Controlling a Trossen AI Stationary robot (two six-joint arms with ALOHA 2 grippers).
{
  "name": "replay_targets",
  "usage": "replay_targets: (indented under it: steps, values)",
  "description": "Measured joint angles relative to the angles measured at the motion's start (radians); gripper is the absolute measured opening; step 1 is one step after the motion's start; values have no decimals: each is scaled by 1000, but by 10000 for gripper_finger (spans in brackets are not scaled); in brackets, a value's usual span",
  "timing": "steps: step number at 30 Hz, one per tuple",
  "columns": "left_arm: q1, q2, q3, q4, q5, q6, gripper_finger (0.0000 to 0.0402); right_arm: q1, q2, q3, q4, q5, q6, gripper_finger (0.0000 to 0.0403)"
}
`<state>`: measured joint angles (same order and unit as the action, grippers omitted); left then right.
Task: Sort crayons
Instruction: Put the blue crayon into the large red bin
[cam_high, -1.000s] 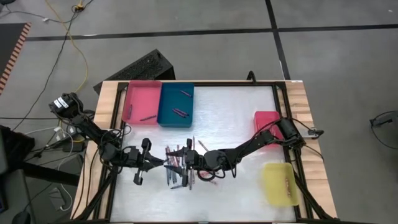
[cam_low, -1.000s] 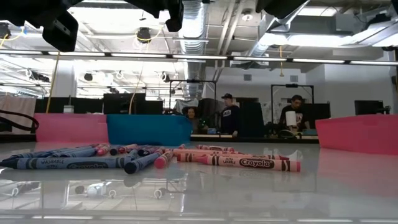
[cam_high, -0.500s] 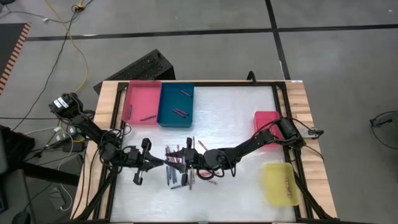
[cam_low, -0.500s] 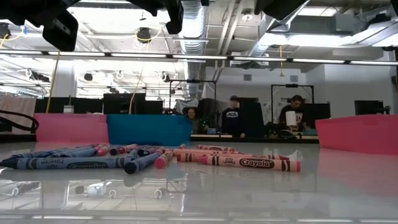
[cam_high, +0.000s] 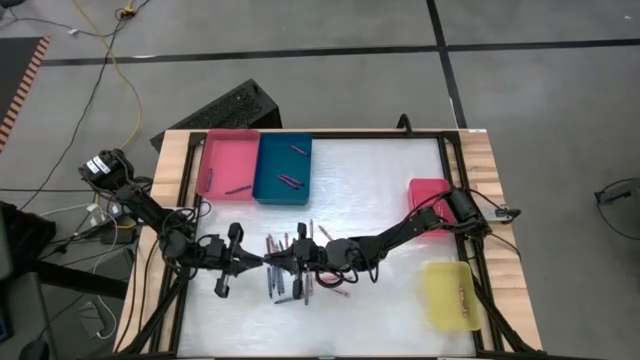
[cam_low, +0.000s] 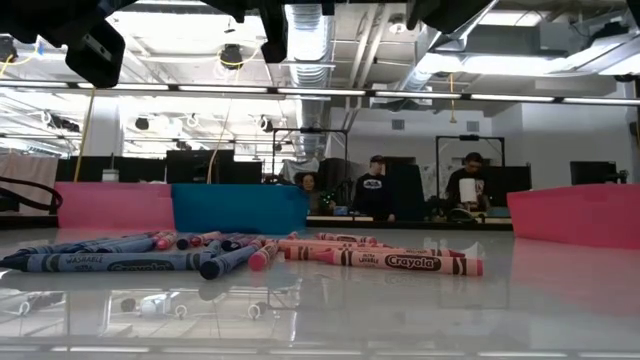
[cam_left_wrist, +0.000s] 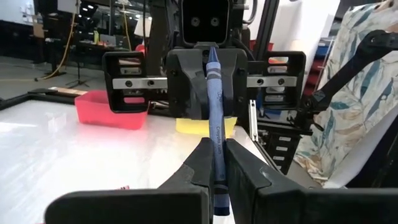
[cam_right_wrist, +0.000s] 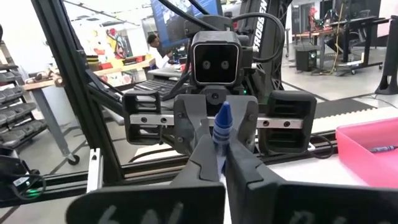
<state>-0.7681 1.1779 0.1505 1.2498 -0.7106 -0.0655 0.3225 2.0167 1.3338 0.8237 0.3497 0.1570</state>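
Since the earlier frame my right gripper (cam_high: 296, 262) has closed beside my left gripper (cam_high: 262, 262) at centre; both pinch one light, stiff, brittle blue crayon (cam_left_wrist: 214, 134) by its ends.

Blue crayon's (cam_left_wrist: 216, 134) lower end, hidden

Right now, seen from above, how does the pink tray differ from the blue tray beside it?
The pink tray lies nearer the table's left edge, the blue tray inward of it. The pink tray holds two crayons, the blue tray a few. Both are rectangular, similar in size, side by side. The left gripper and right gripper meet above the loose crayons, fingers shut on one blue crayon.
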Motion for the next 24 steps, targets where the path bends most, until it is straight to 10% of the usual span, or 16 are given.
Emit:
replay_targets:
  steps: [24]
  values:
    - [0,0,1,-64,-37,-52,28,-6,0,0,-6,19,0,0]
